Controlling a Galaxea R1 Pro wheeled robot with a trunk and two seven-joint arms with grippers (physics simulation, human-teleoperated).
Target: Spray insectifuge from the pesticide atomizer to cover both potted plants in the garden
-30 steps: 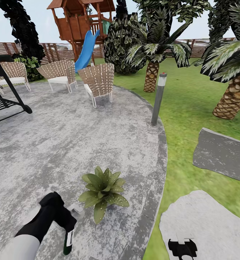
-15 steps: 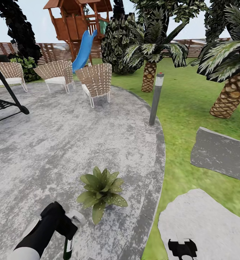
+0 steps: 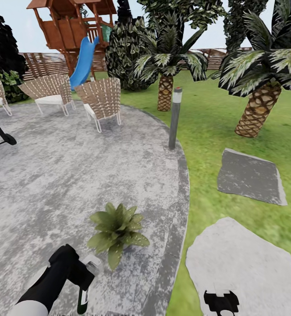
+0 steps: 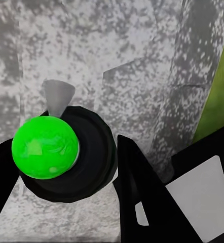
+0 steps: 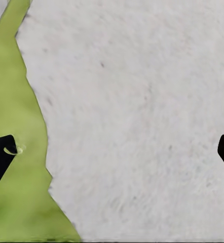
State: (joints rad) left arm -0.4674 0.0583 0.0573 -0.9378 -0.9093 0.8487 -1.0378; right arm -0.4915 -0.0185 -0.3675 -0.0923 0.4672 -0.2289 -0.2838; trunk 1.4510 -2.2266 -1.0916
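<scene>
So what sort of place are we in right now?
A back garden, it seems: a round paved patio with wicker chairs, lawn with stepping stones, palms, and a wooden playhouse with a blue slide against the fence.

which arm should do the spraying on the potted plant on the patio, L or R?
Left. Its gripper already holds the pesticide atomizer beside the potted plant. The right gripper is empty, fingers apart, over the pale stepping stone.
</scene>
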